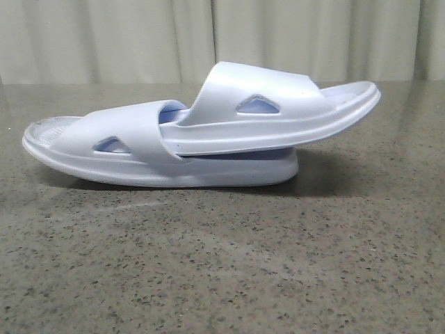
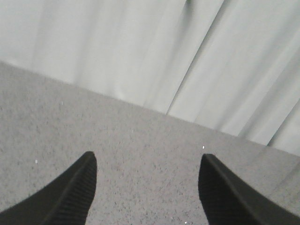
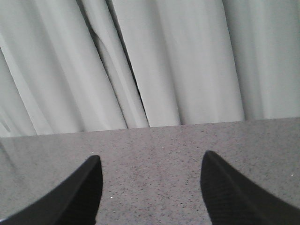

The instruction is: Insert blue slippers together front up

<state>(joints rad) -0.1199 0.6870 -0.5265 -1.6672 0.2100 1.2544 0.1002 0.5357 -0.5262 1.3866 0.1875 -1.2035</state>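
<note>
— Where are the blue slippers (image 1: pixel 201 132) now?

— On the speckled stone table (image 1: pixel 222 271), in the middle, in front of the pale curtain (image 1: pixel 104 38). They lie long from left to right. The lower one rests flat with one end to the left. The upper one (image 1: pixel 278 111) is pushed under the strap of the lower one, and its free end points right and rises a little off the table.

— And the arms?

— The front camera shows no arm at all. Only the wrist cameras show them. The left gripper (image 2: pixel 147 187) is spread wide with nothing between its fingers, only bare table and curtain beyond. The right gripper (image 3: pixel 150 187) is the same, wide apart and holding nothing. Neither wrist camera sees the slippers.
</note>
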